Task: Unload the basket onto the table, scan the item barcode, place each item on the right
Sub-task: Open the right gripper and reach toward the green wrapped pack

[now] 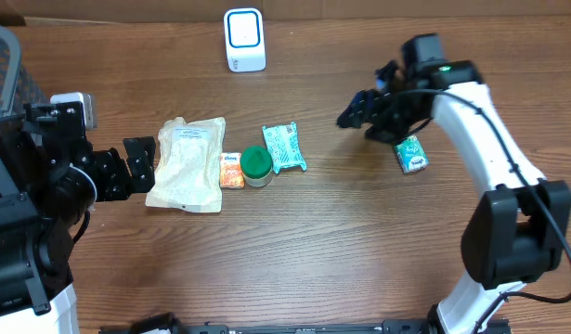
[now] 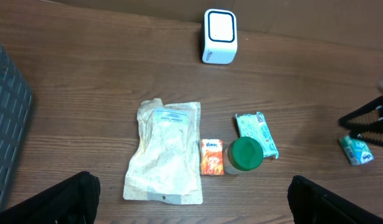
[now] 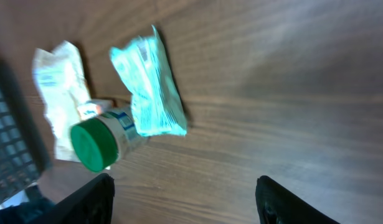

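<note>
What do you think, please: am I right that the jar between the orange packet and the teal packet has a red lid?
Not quite: the jar between the orange packet and the teal packet has a green lid, not red; the overhead view shows it.

The table (image 1: 359,241) is matt brown wood with a fine grain. The left gripper (image 1: 139,165) has fingers (image 2: 66,196) of matt black plastic. Just ahead of its jaws lies a pouch (image 1: 187,165) of crinkled, cloudy film with a paper label. Beyond that are a glossy orange sachet (image 1: 231,171), a jar (image 1: 256,165) capped in smooth green plastic, and a teal packet (image 1: 284,147) of wrinkled, shiny film. Far ahead, the scanner (image 1: 244,39) is smooth white plastic. Just behind the jaws of the right gripper (image 1: 352,109) sits a small carton (image 1: 411,154), printed and slightly glossy.
</note>
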`<state>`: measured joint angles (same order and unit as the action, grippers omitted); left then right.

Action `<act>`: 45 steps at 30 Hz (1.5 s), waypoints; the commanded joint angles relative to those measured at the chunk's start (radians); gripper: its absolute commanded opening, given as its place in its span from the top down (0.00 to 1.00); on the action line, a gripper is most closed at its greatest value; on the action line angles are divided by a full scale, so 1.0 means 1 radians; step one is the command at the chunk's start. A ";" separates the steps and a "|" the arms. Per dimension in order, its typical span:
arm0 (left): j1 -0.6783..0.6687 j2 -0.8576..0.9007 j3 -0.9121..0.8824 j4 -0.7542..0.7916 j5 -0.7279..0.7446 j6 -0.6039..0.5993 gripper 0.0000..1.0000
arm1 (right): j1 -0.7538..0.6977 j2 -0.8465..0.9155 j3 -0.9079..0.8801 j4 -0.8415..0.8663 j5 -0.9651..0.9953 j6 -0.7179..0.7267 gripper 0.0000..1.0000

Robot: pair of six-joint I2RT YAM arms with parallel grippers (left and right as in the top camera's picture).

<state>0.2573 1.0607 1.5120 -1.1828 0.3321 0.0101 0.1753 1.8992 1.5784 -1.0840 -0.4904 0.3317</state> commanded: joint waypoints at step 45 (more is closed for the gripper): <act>0.005 0.000 0.019 0.000 -0.003 0.020 0.00 | 0.288 0.036 -0.245 0.372 0.272 0.581 0.50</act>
<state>0.2573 1.0607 1.5120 -1.1831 0.3321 0.0101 0.4290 1.9244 1.3605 -0.7338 -0.2844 0.8532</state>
